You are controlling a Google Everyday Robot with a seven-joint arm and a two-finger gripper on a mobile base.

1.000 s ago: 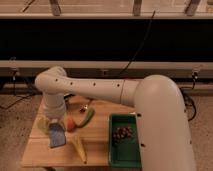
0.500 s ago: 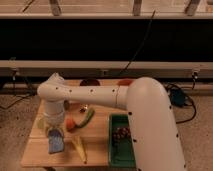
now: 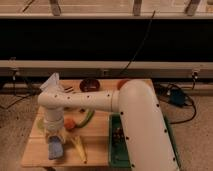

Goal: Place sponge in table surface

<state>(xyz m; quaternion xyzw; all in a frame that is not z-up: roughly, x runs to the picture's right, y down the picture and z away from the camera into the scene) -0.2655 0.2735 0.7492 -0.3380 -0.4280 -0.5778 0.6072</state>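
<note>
The small soft blue-grey sponge [image 3: 55, 149] hangs just below my gripper [image 3: 54, 136], low over the near left part of the light tan plank tabletop [image 3: 33, 154]; whether it already touches the wood I cannot tell. My gripper sits at the end of my white arm [image 3: 80, 102], pointing down, and its tip is buried behind my own wrist and the sponge, so I cannot tell whether it is clamped or let go. Just to the right of my gripper lies the yellow banana, and above that a small orange-red rounded item [image 3: 70, 123] touching a long green vegetable [image 3: 86, 119], both partly hidden by my arm. Farther right, my bulky forearm covers most of the dark green rectangular tray [image 3: 114, 152]; something small and dark lies in it. Beyond my arm sit a dark round bowl [image 3: 90, 85] and an orange-red round item [image 3: 51, 81], partly cut off.
</note>
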